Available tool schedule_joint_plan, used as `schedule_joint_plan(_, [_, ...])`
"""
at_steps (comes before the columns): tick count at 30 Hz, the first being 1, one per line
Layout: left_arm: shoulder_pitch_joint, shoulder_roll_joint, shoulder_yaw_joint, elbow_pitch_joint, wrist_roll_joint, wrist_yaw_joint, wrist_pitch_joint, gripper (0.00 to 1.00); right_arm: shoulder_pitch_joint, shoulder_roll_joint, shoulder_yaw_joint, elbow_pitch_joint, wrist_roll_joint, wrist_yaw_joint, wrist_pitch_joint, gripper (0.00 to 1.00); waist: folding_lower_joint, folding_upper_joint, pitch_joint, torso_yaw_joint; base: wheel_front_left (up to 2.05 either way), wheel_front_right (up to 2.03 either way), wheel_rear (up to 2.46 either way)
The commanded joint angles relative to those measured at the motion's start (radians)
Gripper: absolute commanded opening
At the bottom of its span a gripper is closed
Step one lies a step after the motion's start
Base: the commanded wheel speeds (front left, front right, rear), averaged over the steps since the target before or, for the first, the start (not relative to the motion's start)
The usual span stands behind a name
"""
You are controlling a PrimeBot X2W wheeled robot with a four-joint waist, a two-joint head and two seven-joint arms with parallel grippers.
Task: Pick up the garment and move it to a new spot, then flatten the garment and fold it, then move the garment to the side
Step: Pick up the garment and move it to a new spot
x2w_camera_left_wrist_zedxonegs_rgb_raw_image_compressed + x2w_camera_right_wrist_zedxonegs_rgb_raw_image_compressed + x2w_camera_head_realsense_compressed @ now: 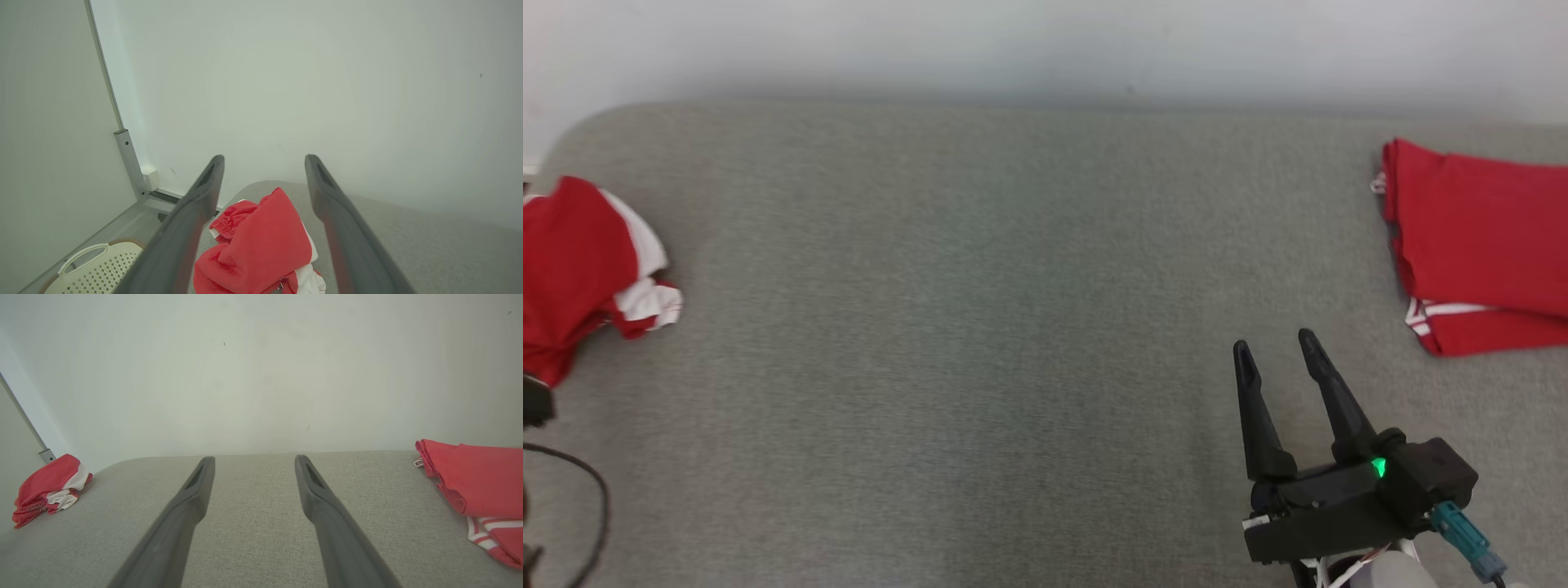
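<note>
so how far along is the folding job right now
Done: a folded red stack lies at the right end of the grey surface. In hand: nothing; the left gripper is open, aimed at the crumpled red-and-white garment, and the right gripper is open above bare surface. Left: pick that garment up, move, flatten, fold and set it aside.
</note>
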Motion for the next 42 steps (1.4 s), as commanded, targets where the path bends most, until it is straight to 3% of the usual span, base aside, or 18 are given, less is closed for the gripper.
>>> schedule_joint_plan(1, [-0.048, 0.03, 0.01, 0.041, -0.04, 0.002, 0.022, 1.0, -0.02, -0.001, 0.002, -0.004, -0.003, -0.002, -0.001, 1.0, -0.0003, -0.0003, 0.104, -0.095, 0.0, 0.0, 0.0])
schedule_joint_plan(7, [-0.166, 0.106, -0.027, 0.169, -0.073, 0.002, 0.063, 1.0, -0.056, -0.001, 0.011, -0.009, -0.008, -0.002, -0.001, 1.0, -0.0003, -0.0003, 0.154, -0.113, 0.0, 0.0, 0.0])
schedule_joint_plan(14, [-0.259, 0.154, -0.075, 0.331, -0.06, 0.01, 0.134, 1.0, -0.087, -0.001, 0.017, -0.004, -0.012, -0.002, -0.001, 1.0, -0.0003, -0.0003, 0.197, -0.122, 0.0, 0.0, 0.0])
schedule_joint_plan(19, [-0.303, 0.168, -0.081, 0.419, -0.066, 0.021, 0.18, 1.0, -0.099, -0.001, 0.018, 0.001, -0.015, -0.002, -0.001, 1.0, -0.0003, -0.0003, 0.208, -0.124, 0.0, 0.0, 0.0])
schedule_joint_plan(29, [-0.375, 0.173, -0.094, 0.629, -0.094, 0.038, 0.416, 1.0, -0.113, -0.001, 0.024, 0.014, -0.028, -0.002, -0.001, 1.0, -0.0003, -0.0003, 0.218, -0.129, 0.0, 0.0, 0.0])
schedule_joint_plan(34, [-0.396, 0.18, -0.105, 0.669, -0.091, 0.051, 0.445, 1.0, -0.115, -0.001, 0.029, 0.018, -0.03, -0.002, -0.001, 1.0, -0.0003, -0.0003, 0.222, -0.137, 0.0, 0.0, 0.0])
schedule_joint_plan(35, [-0.401, 0.182, -0.108, 0.674, -0.089, 0.053, 0.44, 0.21, -0.115, -0.001, 0.03, 0.02, -0.031, -0.002, -0.001, 1.0, -0.0003, -0.0003, 0.221, -0.138, 0.0, 0.0, 0.0])
schedule_joint_plan(36, [-0.403, 0.186, -0.115, 0.675, -0.082, 0.051, 0.429, 0.0, -0.115, -0.001, 0.031, 0.022, -0.032, -0.002, -0.001, 1.0, -0.0003, -0.0003, 0.221, -0.139, 0.0, 0.0, 0.0])
schedule_joint_plan(42, [-0.41, 0.191, -0.133, 0.665, -0.071, 0.045, 0.328, 0.0, -0.103, -0.001, 0.028, 0.038, -0.036, -0.002, -0.001, 1.0, -0.0003, -0.0003, 0.197, -0.128, 0.0, 0.0, 0.0])
